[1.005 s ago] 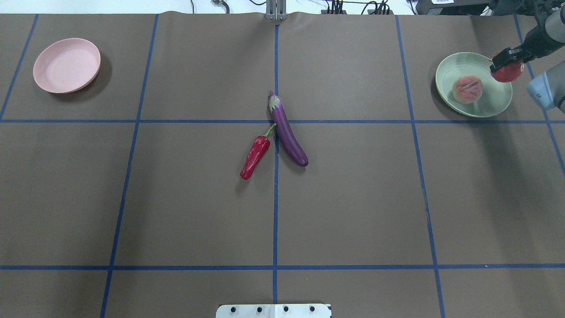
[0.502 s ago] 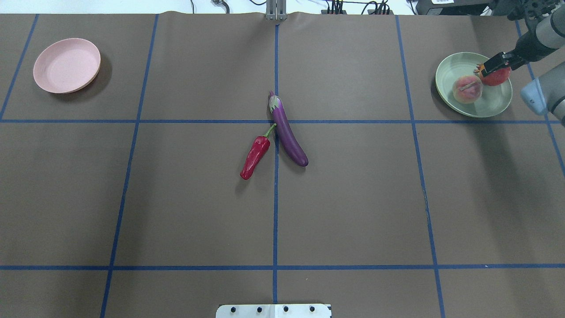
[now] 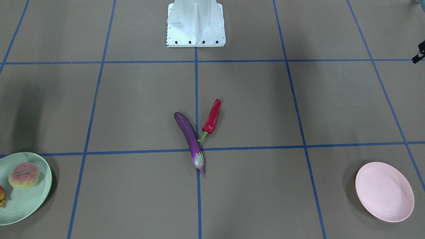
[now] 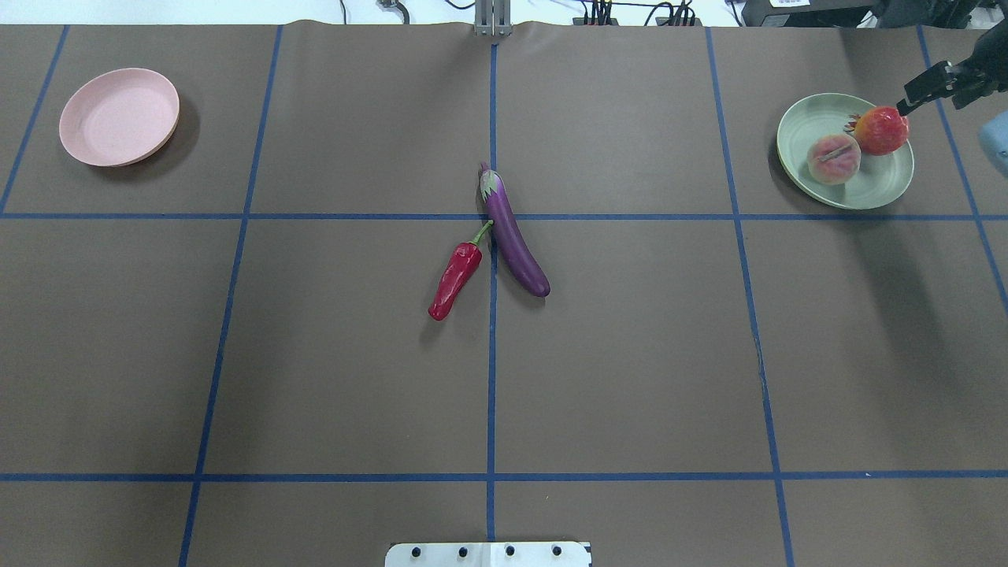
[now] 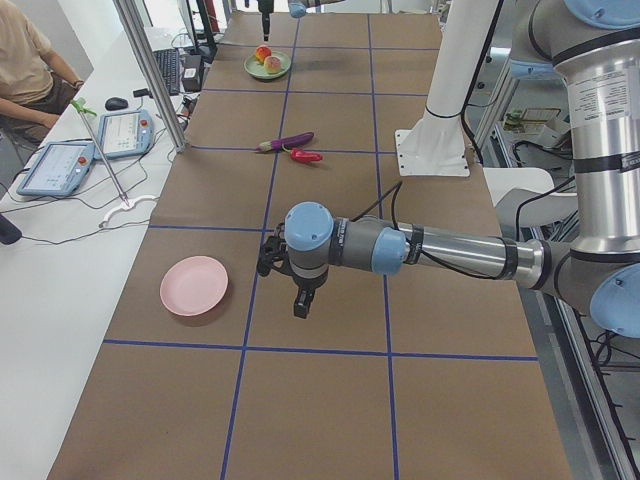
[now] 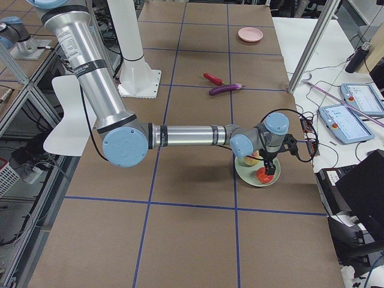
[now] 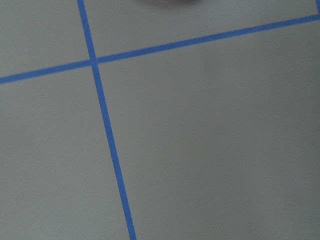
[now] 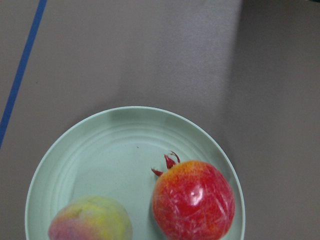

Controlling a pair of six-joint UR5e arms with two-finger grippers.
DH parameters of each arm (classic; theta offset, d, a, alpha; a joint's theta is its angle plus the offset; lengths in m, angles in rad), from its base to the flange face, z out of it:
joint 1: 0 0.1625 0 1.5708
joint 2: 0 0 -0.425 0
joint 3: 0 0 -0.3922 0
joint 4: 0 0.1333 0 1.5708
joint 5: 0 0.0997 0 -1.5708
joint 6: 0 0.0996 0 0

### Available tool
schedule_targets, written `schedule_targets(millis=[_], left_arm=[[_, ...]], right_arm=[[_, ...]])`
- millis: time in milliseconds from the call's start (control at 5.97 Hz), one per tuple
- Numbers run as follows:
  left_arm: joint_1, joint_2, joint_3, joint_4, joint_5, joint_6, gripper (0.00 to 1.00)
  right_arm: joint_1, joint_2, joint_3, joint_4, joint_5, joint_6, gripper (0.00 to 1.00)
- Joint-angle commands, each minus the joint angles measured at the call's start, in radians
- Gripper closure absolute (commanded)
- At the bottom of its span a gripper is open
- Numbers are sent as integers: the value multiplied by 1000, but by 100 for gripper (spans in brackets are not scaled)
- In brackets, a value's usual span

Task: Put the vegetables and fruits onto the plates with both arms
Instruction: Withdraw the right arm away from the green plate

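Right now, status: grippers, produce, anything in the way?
Right gripper open, clear above pomegranate; left gripper near pink plate, state unreadable. Peach, pomegranate on green plate. Eggplant, chili on table, centre. Nothing in the way.

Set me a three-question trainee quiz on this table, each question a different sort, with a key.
1. True or false: the pale pink round plate is empty.
2. Fill in: the glossy red chili lies beside the long purple ___.
3. What lies on the pale mint green round plate? A) the chili B) a round yellow-pink peach and a red-yellow crowned pomegranate C) nothing
Key: 1 true; 2 eggplant; 3 B.
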Motion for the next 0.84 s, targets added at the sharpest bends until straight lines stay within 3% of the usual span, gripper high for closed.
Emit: schedule_targets(millis=[0,167,335,502,670], left_arm=[[-1,-85,-4,-26,1,-1,0],[6,-117,2,-116,1,-3,0],[77,-174,14,-130,4,-217,0],[192,-243,14,-150,13,-524,0],[332,-302,14,-152,141,-670,0]], right_arm=[[103,-177,193,-114,82,-101,0],[141,-272,352,-279,78,-184,0],[201,-297,507,-562,38,-341,0],[235,-372,638,-668,-81,-373,0],[234,-392,652,-667,-80,-374,0]])
